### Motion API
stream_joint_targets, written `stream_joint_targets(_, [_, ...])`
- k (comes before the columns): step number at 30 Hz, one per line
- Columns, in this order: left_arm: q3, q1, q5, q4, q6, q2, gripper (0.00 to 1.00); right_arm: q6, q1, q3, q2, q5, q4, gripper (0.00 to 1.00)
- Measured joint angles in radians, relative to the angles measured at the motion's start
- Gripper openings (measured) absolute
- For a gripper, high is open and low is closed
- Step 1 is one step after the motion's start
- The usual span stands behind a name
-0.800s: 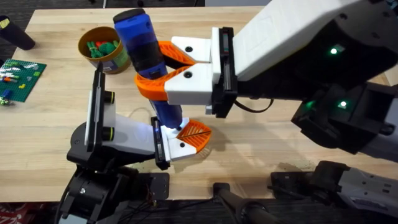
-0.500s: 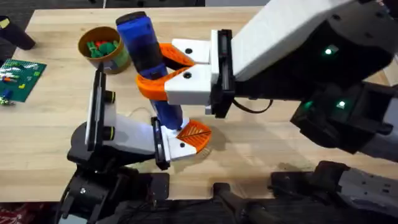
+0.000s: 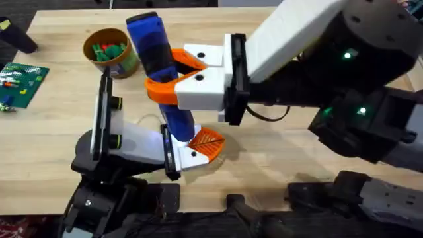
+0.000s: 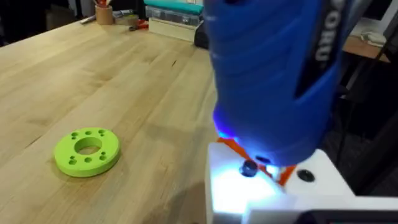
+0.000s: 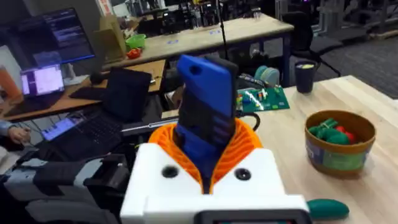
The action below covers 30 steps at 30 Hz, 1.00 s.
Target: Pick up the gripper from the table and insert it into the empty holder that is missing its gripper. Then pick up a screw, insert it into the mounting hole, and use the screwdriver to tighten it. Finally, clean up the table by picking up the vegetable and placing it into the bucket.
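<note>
The light-wood table (image 3: 59, 132) carries everything; the right arm reaches across the middle, and the fingers of the right gripper (image 3: 165, 74), orange and curved, are clenched around the blue screwdriver (image 3: 158, 66), which stands nearly upright with its tip hidden behind the white holder (image 3: 188, 157); in the left wrist view the screwdriver (image 4: 273, 81) blocks the right-centre of the scene, glowing blue at its lower end. The left gripper (image 3: 192, 149) lies low beneath it, with the small orange gripper (image 3: 206, 141) seated at its front; I cannot tell how its fingers stand. The bucket (image 3: 109, 51) sits at the far left, green pieces inside; a green ring (image 4: 87, 151) lies flat on the table.
</note>
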Motion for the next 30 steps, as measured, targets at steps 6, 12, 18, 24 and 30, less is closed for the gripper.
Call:
stream_joint_targets(6, [0.000, 0.000, 0.000, 0.000, 0.000, 0.000, 0.017, 0.003, 0.000, -0.004, 0.000, -0.001, 0.038, 0.047])
stream_joint_targets(12, [0.000, 0.000, 0.000, 0.000, 0.000, 0.000, 0.017, 0.004, 0.000, -0.004, 0.000, -0.001, 0.067, 0.047])
stream_joint_targets(18, [0.000, 0.000, 0.000, 0.000, 0.000, 0.000, 0.017, 0.004, -0.014, -0.004, 0.000, -0.007, 0.068, 0.047])
stream_joint_targets(24, [0.000, 0.000, 0.000, 0.000, 0.000, 0.000, 0.017, 0.004, -0.050, -0.004, 0.000, -0.016, 0.069, 0.047])
stream_joint_targets(30, [0.000, 0.000, -0.001, 0.000, 0.000, 0.000, 0.017, 0.004, -0.050, -0.004, 0.000, -0.038, 0.071, 0.047])
